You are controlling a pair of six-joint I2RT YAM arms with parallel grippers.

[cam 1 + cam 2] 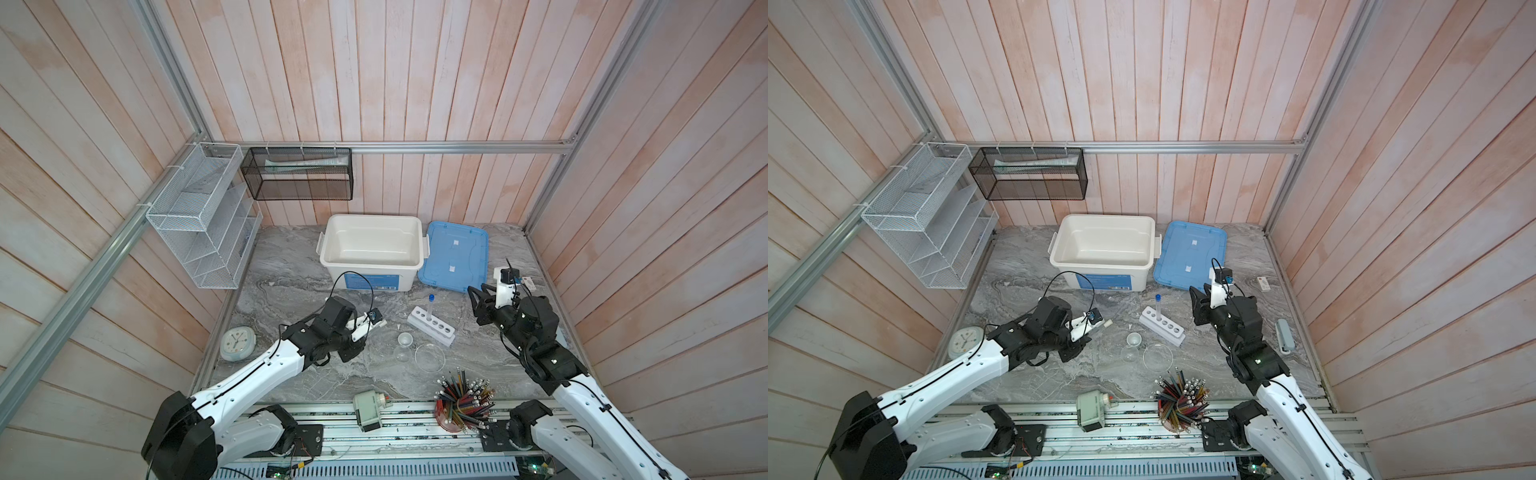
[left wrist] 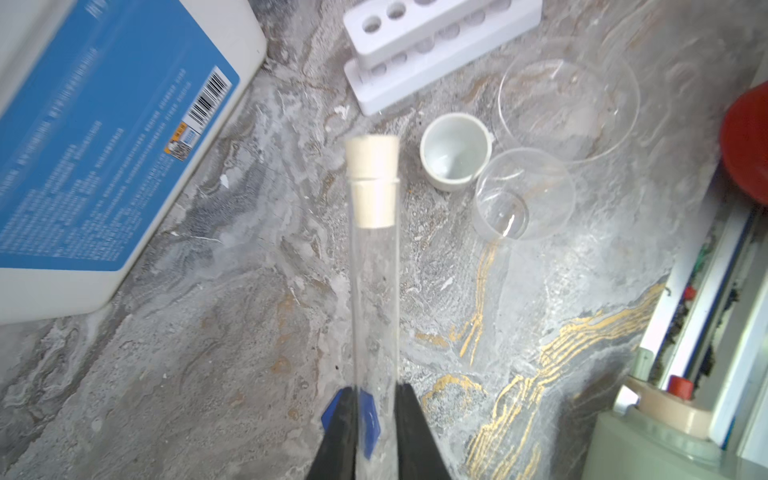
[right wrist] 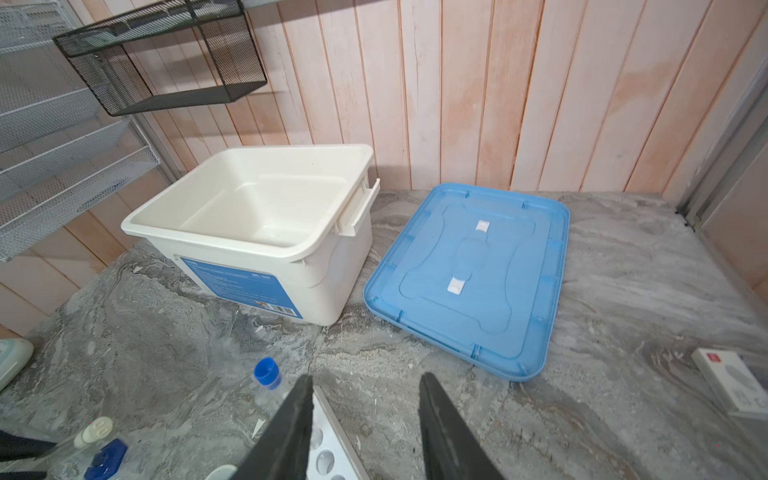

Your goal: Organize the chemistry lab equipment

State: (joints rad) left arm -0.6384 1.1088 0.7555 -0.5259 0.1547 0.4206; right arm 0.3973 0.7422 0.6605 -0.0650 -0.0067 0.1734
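Two test tubes, blue-capped tube (image 1: 430,306) and white-stoppered tube (image 2: 374,270); one six-hole rack (image 1: 432,330); two clear dishes, large dish (image 1: 429,357) and small dish (image 1: 402,354); one small white cup (image 1: 404,340); one white bin (image 1: 374,216); one blue lid (image 1: 453,257).

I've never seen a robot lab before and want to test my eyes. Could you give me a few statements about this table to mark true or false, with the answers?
1. The left gripper holds a white-stoppered tube. True.
2. The blue-capped tube lies on its side. False: the blue-capped tube stands upright in an end hole of the white rack.
3. The blue lid covers the white bin. False: the blue lid lies on the table beside the open white bin.
4. The right gripper is open and holds nothing. True.
5. The tiny white cup sits inside the bin. False: the tiny white cup stands on the table beside the clear dishes.
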